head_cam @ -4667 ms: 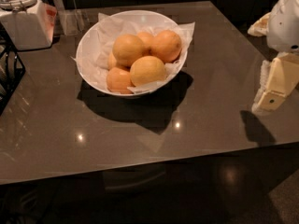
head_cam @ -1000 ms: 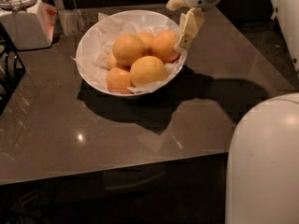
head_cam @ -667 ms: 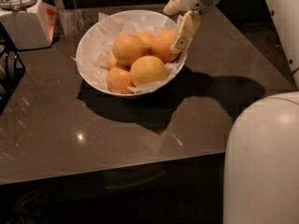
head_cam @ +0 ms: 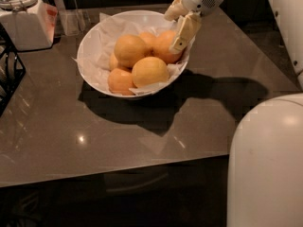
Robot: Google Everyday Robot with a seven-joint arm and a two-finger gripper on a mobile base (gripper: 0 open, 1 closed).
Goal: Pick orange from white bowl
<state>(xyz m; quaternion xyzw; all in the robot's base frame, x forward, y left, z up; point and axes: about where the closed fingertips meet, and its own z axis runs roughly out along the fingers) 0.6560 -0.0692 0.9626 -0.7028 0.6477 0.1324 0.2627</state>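
Gripper (head_cam: 172, 33): at the white bowl's (head_cam: 90, 41) far right rim, fingers parted, gripping nothing.
Orange (head_cam: 162, 47): in bowl, behind the nearer finger; contact unclear.

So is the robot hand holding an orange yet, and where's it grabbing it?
Can't tell. The gripper is at the white bowl's right rim, down against the right side of the deeper orange, but a hold on it doesn't show.

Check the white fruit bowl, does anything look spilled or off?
Nothing stands out. The wide glossy white bowl sits level on the dark grey table, all fruit inside on its crumpled white paper. The cream two-finger gripper is at the bowl's right rim, beside the deep orange fruit.
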